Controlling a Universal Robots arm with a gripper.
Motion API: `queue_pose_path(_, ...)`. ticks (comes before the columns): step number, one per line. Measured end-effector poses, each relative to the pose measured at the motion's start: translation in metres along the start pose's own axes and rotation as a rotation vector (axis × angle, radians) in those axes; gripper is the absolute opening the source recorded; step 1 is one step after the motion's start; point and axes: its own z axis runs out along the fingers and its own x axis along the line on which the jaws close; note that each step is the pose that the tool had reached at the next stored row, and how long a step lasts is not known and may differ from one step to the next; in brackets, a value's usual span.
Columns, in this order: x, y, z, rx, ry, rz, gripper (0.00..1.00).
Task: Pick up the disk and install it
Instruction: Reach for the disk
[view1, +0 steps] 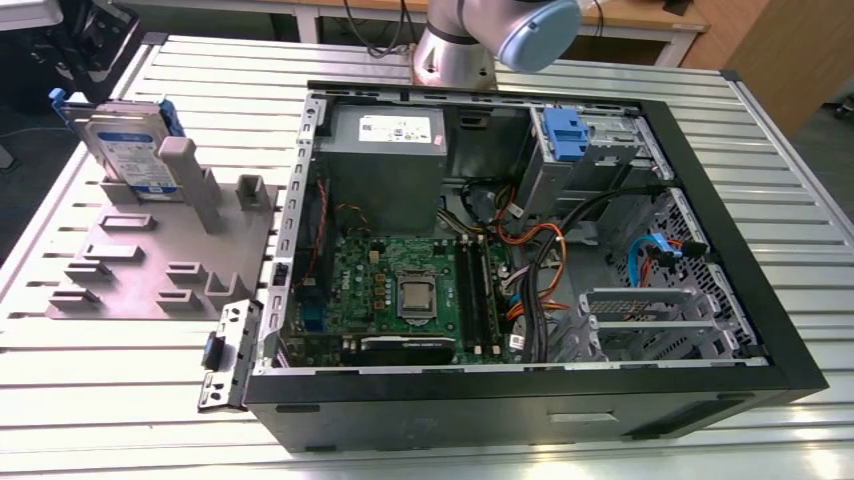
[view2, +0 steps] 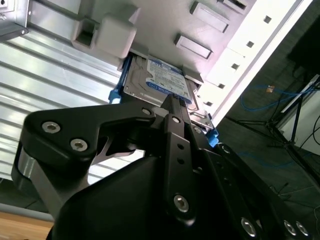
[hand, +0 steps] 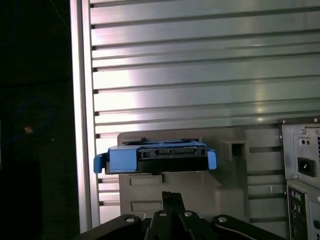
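Note:
The disk (view1: 134, 150) stands on edge in a slot of a grey holder (view1: 154, 265) on the exterior view's left, beside the open computer case (view1: 787, 340). It is silver with a white-and-blue label and a blue carrier around it. The first wrist view looks at the disk's (hand: 157, 156) blue edge; the second wrist view takes in its labelled face (view2: 160, 80). My gripper (hand: 171, 196) hangs short of the disk, apart from it, its black fingers drawn together on nothing. In the second wrist view the gripper (view2: 172, 100) points at the disk's edge.
Inside the case lie a motherboard (view1: 400, 290), a grey power supply box (view1: 384, 150), loose cables (view1: 561, 250) and a fixed blue caddy (view1: 566, 135) in the drive bay. The holder carries several grey posts (view1: 200, 185). Everything rests on a ribbed metal table (view1: 107, 400).

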Motion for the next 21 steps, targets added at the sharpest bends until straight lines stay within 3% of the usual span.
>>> queue_pose_path(5, 0.0106, 0.0080, 0.0019, 0.0000, 0.0000, 0.000, 0.11)
queue_pose_path(10, 0.0197, 0.0118, 0.0038, 0.0000, 0.0001, 0.000, 0.11)
queue_pose_path(21, 0.0325, 0.0211, 0.0071, 0.0000, 0.0001, 0.000, 0.11)
